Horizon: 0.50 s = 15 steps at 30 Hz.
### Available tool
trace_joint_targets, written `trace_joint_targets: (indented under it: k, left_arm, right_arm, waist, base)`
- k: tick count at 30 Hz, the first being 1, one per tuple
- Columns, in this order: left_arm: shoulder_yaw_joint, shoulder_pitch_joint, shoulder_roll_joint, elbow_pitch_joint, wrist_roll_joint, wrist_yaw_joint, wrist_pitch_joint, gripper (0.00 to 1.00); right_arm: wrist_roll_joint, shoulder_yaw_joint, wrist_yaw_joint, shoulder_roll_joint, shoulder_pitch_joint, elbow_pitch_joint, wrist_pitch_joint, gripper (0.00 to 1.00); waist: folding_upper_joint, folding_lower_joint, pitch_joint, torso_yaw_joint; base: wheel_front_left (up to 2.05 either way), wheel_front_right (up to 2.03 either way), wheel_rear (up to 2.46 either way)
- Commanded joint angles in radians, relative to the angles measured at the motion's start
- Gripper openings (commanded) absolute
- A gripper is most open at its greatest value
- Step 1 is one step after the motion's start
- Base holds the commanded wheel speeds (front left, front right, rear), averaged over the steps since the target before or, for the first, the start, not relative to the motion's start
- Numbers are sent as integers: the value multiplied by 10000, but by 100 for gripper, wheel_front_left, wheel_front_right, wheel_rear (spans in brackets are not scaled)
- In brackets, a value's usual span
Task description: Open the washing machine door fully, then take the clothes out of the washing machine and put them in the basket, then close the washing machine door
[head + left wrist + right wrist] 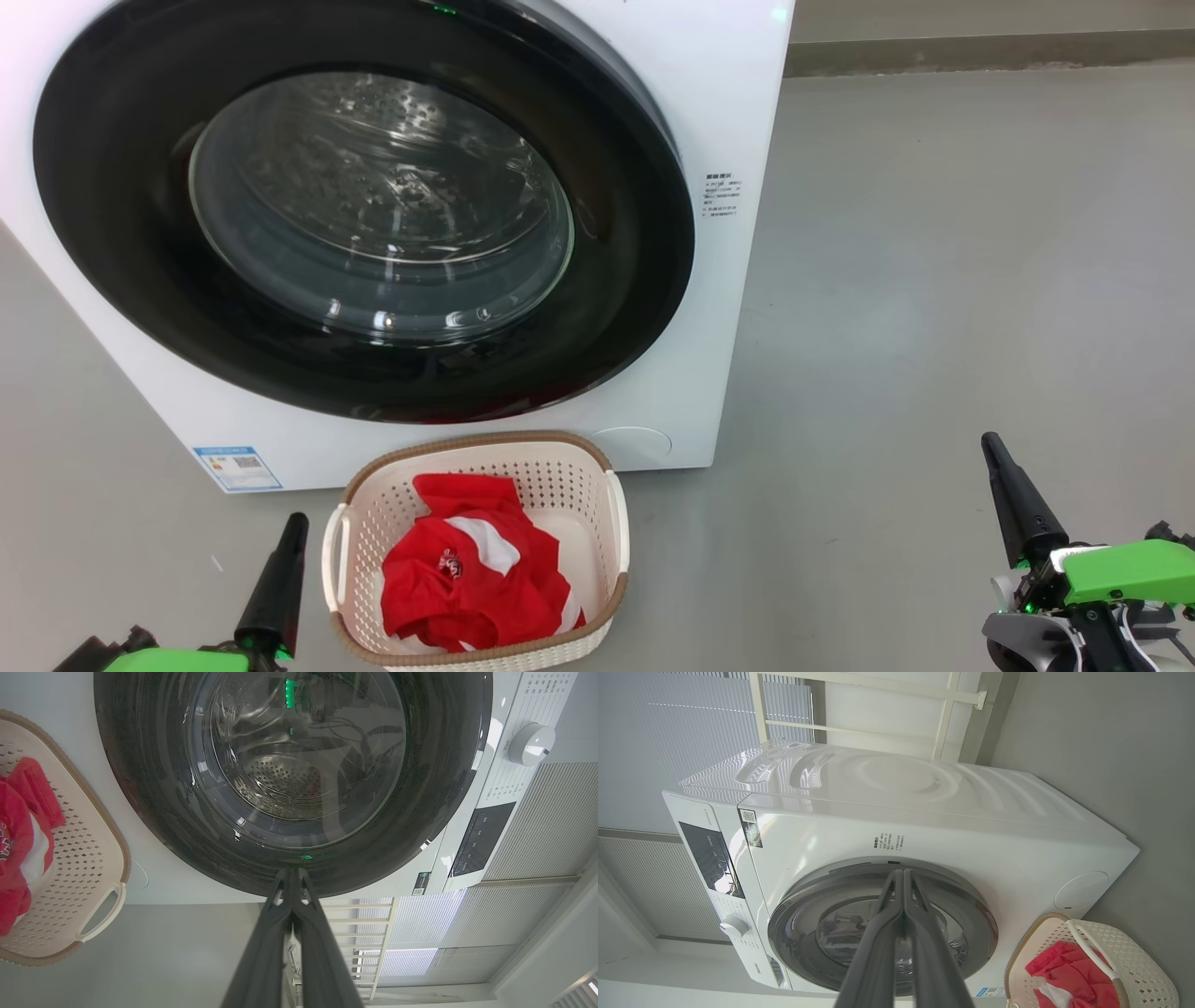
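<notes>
— What sort of place is this?
— A home-like laundry corner. A white washer (pixel 924 826) stands on a bare grey floor (pixel 934 280), with a basket (pixel 560 476) of red clothes (pixel 439 597) near it.
— Anything farther back?
— Window blinds (pixel 668 742) beyond the washer.

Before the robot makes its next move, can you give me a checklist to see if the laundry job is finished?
1. Washing machine door looks closed flat: ok.
2. Door clicked shut: cannot tell.
3. Drum behind the door, nothing red inside: ok.
4. Clothes lie in the basket: ok.
5. Basket upright on the floor: ok.
6. Left gripper and right gripper shut, holding nothing: ok.
</notes>
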<state>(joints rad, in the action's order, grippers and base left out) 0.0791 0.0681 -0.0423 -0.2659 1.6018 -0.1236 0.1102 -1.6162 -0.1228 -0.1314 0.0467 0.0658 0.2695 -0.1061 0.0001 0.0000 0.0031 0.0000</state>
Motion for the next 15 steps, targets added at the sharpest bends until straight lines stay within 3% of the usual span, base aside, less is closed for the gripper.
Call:
trace_joint_targets:
  k: [1,15]
  left_arm:
    - [350,400,-79,207,66,-71,33,0]
    - [349,399,-79,207,67,-71,32,0]
  right_arm:
    - [48,124,7,66,418,-249,-43,0]
    - [55,115,7,60,418,-249,-50,0]
  waist:
    - [-1,0,0,0]
    - [-1,0,0,0]
  base:
    - [0,0,0]
    - [0,0,0]
